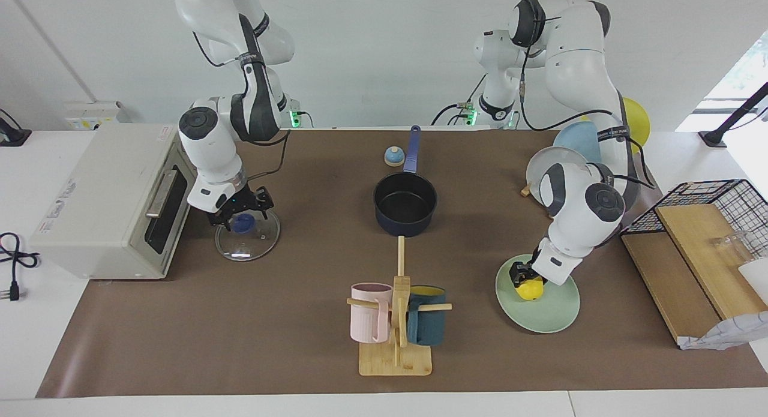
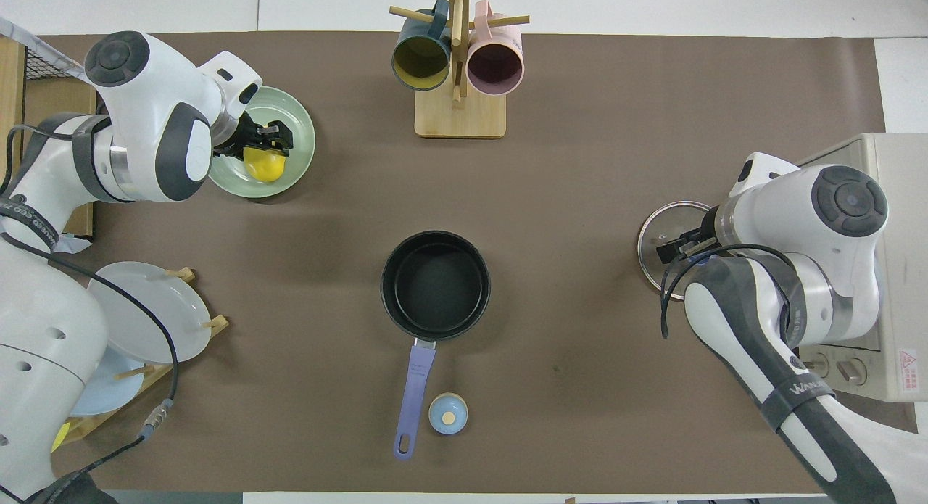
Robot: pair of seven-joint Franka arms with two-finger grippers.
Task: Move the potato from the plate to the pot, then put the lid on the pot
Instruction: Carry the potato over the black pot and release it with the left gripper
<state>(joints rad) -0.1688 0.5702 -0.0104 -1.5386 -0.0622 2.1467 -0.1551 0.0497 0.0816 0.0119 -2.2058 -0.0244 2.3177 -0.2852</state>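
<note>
The yellow potato (image 1: 531, 290) lies on the mint-green plate (image 1: 549, 312) toward the left arm's end of the table; both also show in the overhead view, the potato (image 2: 264, 167) on the plate (image 2: 299, 138). My left gripper (image 1: 522, 279) (image 2: 262, 143) is down on the potato and shut on it. The navy pot (image 1: 405, 205) (image 2: 435, 284) stands empty mid-table, its blue handle toward the robots. The glass lid (image 1: 247, 240) (image 2: 656, 232) lies flat in front of the toaster oven. My right gripper (image 1: 242, 216) (image 2: 678, 249) is down at the lid's blue knob (image 1: 243, 223).
A toaster oven (image 1: 114, 201) stands at the right arm's end. A wooden mug rack (image 1: 397, 321) holds a pink and a teal mug. A small blue-topped bell (image 1: 393, 156) sits beside the pot handle. A rack of plates (image 1: 561, 162), a wire basket (image 1: 714, 204) and boards are at the left arm's end.
</note>
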